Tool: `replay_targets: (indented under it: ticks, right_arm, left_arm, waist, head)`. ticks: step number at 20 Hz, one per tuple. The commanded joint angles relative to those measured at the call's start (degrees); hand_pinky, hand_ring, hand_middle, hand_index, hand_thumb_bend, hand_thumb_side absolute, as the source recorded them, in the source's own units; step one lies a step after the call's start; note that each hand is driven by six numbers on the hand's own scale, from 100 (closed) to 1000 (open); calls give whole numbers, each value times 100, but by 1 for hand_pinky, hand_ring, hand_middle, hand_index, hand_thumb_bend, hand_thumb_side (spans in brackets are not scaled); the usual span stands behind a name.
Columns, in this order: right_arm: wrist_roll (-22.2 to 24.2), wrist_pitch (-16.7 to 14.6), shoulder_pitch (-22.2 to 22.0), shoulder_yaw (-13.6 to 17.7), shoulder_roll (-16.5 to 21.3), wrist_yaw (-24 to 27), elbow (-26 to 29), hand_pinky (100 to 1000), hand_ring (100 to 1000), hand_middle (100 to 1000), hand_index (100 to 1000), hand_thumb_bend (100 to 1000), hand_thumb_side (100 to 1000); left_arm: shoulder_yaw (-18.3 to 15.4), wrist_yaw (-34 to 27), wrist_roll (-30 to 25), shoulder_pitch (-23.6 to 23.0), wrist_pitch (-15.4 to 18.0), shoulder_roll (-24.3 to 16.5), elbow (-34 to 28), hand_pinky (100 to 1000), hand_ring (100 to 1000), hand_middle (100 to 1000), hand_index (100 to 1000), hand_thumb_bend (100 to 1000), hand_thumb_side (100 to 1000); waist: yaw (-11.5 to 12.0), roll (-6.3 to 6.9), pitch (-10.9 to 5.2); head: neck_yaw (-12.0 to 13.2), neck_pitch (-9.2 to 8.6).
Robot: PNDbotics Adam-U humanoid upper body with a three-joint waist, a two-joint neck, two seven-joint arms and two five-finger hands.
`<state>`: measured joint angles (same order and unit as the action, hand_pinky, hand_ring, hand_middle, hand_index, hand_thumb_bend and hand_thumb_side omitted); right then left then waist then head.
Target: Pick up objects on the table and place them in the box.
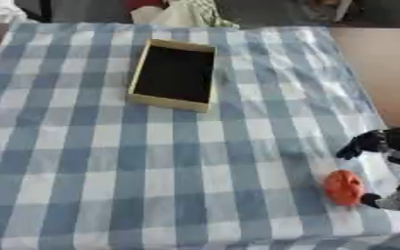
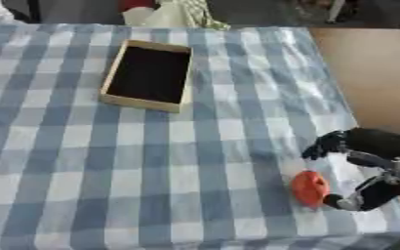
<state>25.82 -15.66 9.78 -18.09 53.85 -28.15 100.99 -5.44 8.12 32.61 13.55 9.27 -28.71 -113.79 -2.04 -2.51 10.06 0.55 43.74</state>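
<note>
Showing right robot hand (image 2: pixel 366 166) whole, neither eye.

No readable text, labels, brand marks, nos. or signs in either view. Box (image 2: pixel 147 75), well away from the fingers (image 2: pixel 325 145): plain tan rim, dark inside, no print seen. Orange object (image 2: pixel 309 189) just by the fingers: no marking legible. Checked cloth (image 2: pixel 178 161): pattern only.

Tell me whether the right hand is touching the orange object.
Touching. In the right eye view a dark finger of the right hand meets the lower right edge of the orange object; the upper fingers hover clear above it.
</note>
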Motion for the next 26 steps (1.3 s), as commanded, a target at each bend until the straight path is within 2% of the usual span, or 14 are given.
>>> replay_targets:
  ticks: [1,3,8,12,16,20,23,26]
  right_arm:
    - [-34,38,29,19,45,-9,-90,802,742,711,871,357,109]
    - [-13,65,34,17,-3,44,-126,794,741,709,871,341,100]
    - [4,163,15,27,-110,108,-210,781,732,702,869,231,100]
    - [39,213,5,22,-135,180,-250,776,728,695,867,223,100]
    - [7,215,2,42,-124,196,-227,767,716,643,847,219,100]
    - [-145,197,17,60,-140,121,-200,741,666,522,745,204,100]
    - [-224,185,20,48,-159,76,-204,725,621,455,674,124,100]
    - [-294,181,15,50,-171,80,-212,718,602,424,640,100,100]
  left_arm:
    - [-28,5,-11,39,0,-145,-80,765,770,733,823,562,669]
    - [-29,4,-9,42,1,-145,-80,764,770,732,823,561,668]
    - [-28,3,-16,46,-1,-139,-80,761,766,727,823,561,667]
    - [-29,4,-18,46,-4,-134,-80,759,764,724,823,562,667]
    - [-30,7,-21,45,-11,-129,-80,757,763,721,823,563,669]
    - [-32,12,-26,40,-14,-125,-80,755,761,719,823,563,669]
    - [-31,11,-29,40,-18,-121,-80,754,760,718,823,564,670]
    - [-30,12,-38,39,-24,-117,-80,753,759,718,823,563,670]
  waist:
    - [12,22,-67]
    - [17,27,-66]
    - [23,35,-56]
    - [22,41,-42]
    - [16,42,-35]
    - [16,46,-33]
    - [20,46,-28]
    - [22,46,-21]
  head:
    - [2,38]
    - [11,38]
    - [10,33]
    - [12,37]
    - [0,38]
    - [18,38]
    - [22,38]
    - [27,38]
